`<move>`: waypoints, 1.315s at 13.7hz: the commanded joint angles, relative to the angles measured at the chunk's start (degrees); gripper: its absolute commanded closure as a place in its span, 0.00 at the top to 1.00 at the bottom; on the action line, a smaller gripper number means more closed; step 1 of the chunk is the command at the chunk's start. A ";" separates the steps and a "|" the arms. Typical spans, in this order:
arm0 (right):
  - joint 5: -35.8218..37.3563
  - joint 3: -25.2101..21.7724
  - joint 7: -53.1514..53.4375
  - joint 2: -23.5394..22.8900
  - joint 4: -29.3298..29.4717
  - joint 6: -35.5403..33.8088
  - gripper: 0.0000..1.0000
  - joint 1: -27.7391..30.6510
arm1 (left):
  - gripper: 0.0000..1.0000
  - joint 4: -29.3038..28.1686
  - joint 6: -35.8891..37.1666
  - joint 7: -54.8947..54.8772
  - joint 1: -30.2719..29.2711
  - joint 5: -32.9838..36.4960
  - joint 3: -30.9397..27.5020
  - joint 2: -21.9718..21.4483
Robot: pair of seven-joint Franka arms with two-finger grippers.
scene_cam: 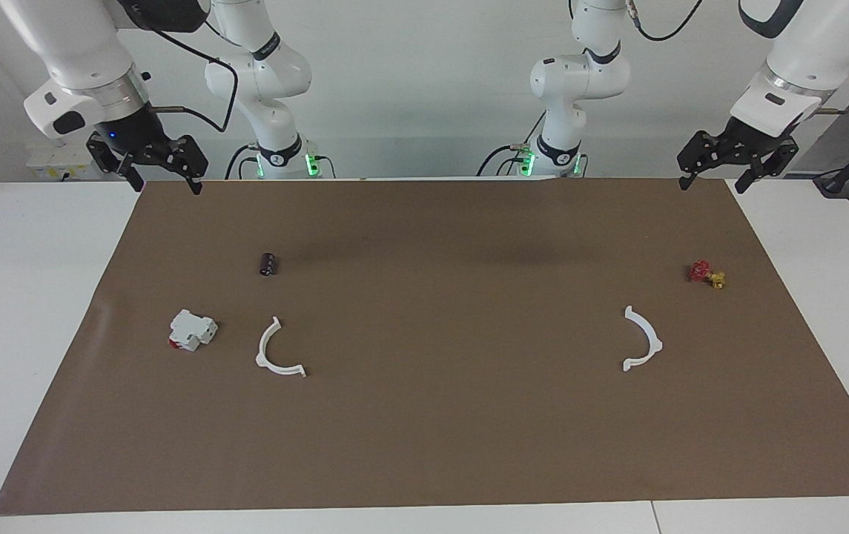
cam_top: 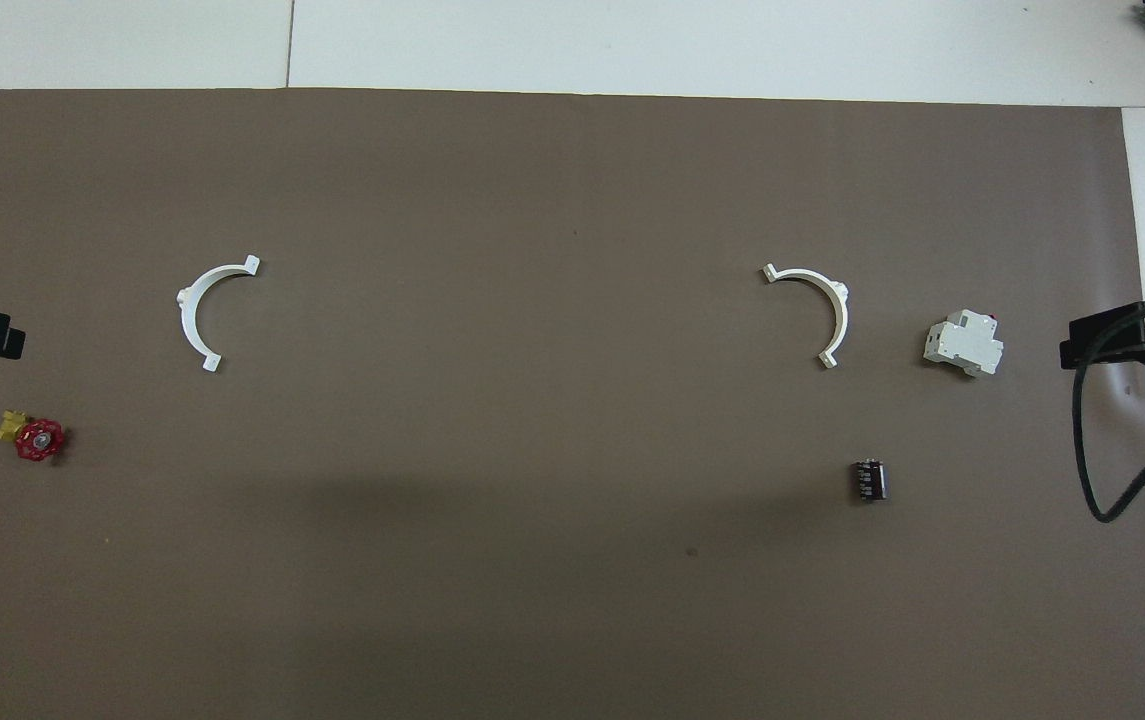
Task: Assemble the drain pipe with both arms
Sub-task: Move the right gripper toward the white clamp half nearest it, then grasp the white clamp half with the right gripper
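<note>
Halves of the drain pipe lie well apart on the brown mat (scene_cam: 424, 445) — one arc (scene_cam: 278, 351) toward the right gripper (scene_cam: 164, 172), the other arc (scene_cam: 643, 339) toward the left gripper (scene_cam: 712, 174); both grippers hang spread and empty over the mat's side edges — each arm nearer its own arc.

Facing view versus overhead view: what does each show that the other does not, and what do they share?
Only the facing view shows much of the arms, their bases, and both end effectors complete: the left end effector and the right end effector, open, raised over the mat's side edges.

Only the overhead view shows the mat from straight above.

Both show the two half-rings lying apart, the white-and-red block, the black cylinder and the red-and-yellow valve.
</note>
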State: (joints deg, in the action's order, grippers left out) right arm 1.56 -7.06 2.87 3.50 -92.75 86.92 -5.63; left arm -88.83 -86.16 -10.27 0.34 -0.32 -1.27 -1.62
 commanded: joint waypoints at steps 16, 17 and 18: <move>-10.52 2.57 -38.43 -27.83 -9.38 48.16 1.00 -2.55 | 1.00 -0.99 0.38 0.51 -0.52 0.23 0.30 -1.20; -10.52 2.57 -40.81 -29.06 -9.55 49.91 1.00 -2.55 | 1.00 -0.99 0.47 0.51 -0.52 0.23 0.30 -1.20; -10.52 2.57 -41.97 -29.94 -9.55 51.23 1.00 -2.37 | 1.00 -0.99 0.38 0.51 -0.52 0.23 0.39 -1.28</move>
State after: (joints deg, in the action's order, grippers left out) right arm -7.57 -4.65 -34.25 -24.21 -103.12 135.81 -8.76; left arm -88.83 -86.13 -10.27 0.34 -0.32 -1.27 -1.62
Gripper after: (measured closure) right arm 0.000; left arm 0.000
